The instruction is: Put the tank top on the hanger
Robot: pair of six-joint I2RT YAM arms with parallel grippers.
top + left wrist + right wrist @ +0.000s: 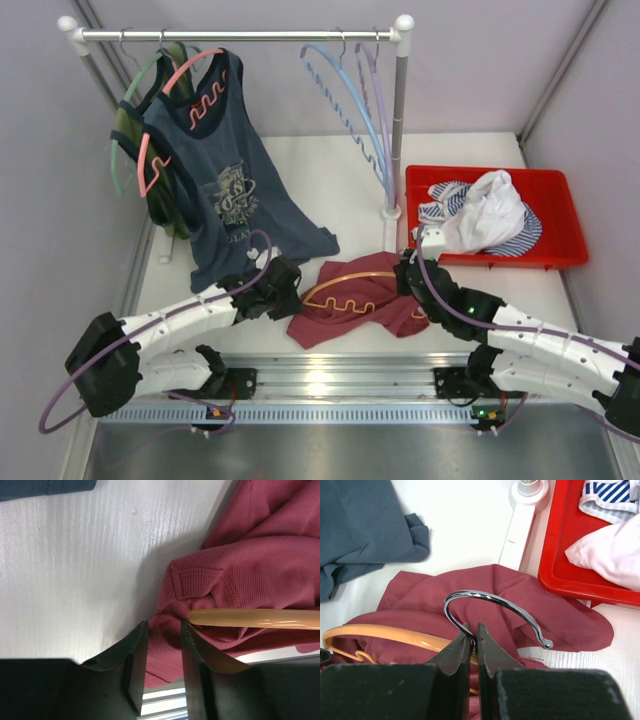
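A: Which step is the robot working on?

B: I judge it is dressing the hanger (pixel 350 277). The hanger is lying on the maroon tank top (pixel 320 325), which is sitting crumpled on the table (pixel 340 190) between the two arms. The right tool (pixel 472 630) is gripping the foot of the metal hook (pixel 490 597), its jaws almost touching. The left tool (pixel 164 630) is closing around a fold of the top's hem, with only cloth in the narrow gap, just beside the hanger's orange tip.

A: So what is the next move asking for?

B: Probably drawing that fold over the tip while the right side is steadying the hanger. I cannot tell whether the tip is already sitting inside the fabric.

A: Is anything crowding them?

B: The table's near edge and its rail (pixel 165 705) are lying just beside the left tool. The navy top (pixel 360 530) is trailing near on the left. The rack foot (pixel 520 525) and the red tray (pixel 570 555) are sitting close on the right. Bare table is showing farther back, towards the rack.
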